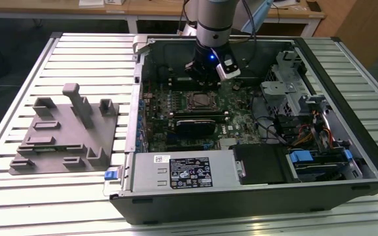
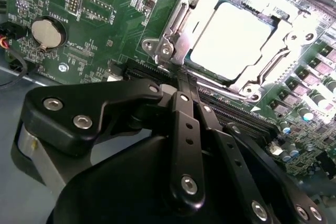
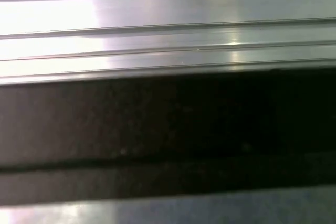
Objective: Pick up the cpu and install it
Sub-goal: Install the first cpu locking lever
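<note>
End effector [image 2: 181,85] near socketed cpu [image 2: 236,38]

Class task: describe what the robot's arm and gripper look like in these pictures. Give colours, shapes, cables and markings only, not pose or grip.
In the exterior view the arm is a silver-grey cylinder with a black wrist section below it showing a small blue light, a white-and-black module clipped to its side, and dark cables running alongside. In the second wrist view the gripper is matte black, built of flat linkage bars joined by round silver screws.
</note>
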You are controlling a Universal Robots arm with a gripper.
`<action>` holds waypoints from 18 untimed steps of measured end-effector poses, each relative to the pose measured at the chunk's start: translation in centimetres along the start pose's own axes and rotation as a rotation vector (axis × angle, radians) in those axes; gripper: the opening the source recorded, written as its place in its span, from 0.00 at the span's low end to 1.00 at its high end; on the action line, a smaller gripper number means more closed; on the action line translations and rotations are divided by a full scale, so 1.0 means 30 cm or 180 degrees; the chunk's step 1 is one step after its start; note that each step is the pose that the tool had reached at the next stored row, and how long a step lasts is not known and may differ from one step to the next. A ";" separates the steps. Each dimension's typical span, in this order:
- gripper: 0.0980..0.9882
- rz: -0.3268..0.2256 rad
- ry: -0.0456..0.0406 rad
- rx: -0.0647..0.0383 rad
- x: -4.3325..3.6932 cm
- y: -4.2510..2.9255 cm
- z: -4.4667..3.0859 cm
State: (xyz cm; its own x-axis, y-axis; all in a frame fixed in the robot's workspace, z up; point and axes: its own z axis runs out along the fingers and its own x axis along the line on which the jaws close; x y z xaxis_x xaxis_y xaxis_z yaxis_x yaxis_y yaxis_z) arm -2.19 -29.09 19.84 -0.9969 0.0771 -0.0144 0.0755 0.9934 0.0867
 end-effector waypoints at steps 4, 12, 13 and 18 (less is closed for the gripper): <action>0.01 0.0000 -0.0002 -0.0004 0.000 0.001 0.002; 0.01 0.0000 -0.0002 -0.0004 -0.001 0.002 -0.008; 0.01 0.0000 -0.0001 -0.0003 -0.001 0.002 -0.014; 0.01 0.0000 -0.0001 -0.0003 -0.001 0.001 -0.018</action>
State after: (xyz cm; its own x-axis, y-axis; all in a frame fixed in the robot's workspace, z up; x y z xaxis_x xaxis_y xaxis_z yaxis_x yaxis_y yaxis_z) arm -2.17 -29.10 20.38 -0.9969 0.0770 -0.0149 0.0754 0.9933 0.0877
